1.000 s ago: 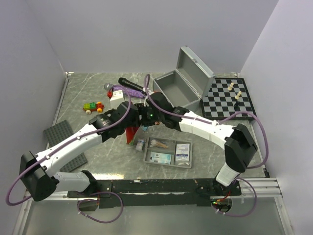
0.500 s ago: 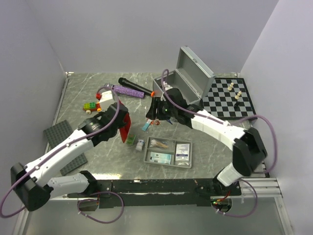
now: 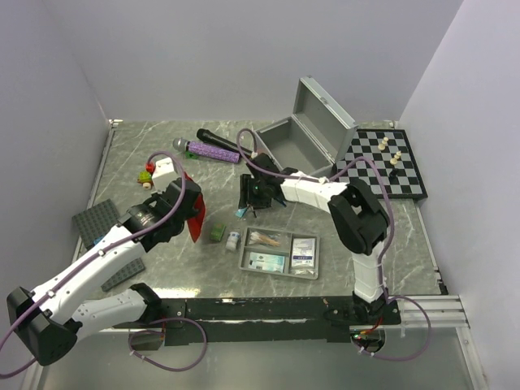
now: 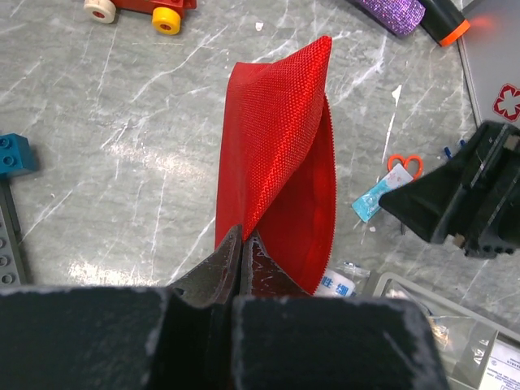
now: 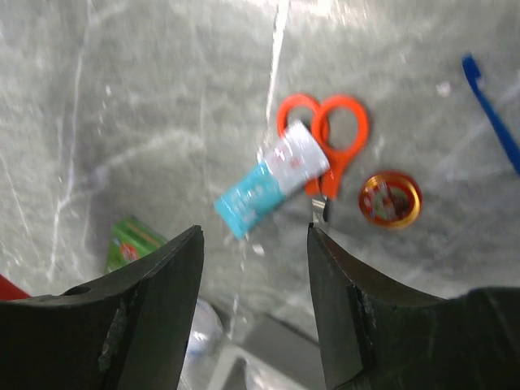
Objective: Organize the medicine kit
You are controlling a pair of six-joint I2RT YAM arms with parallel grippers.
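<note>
Left gripper [image 4: 241, 244] pinches red woven fabric pouch [image 4: 280, 162], long axis straight out from jaws; right gripper [image 5: 253, 236] spread wide over diagonal teal-and-white packet [image 5: 272, 185].

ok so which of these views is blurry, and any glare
Right wrist view: soft all over, the tube and scissors smeared. Left wrist view: pouch weave crisp, the left gripper dark and blurred, a bright glare patch on the table. Top view: sharp, with a bright glare patch on the table's near edge.
</note>
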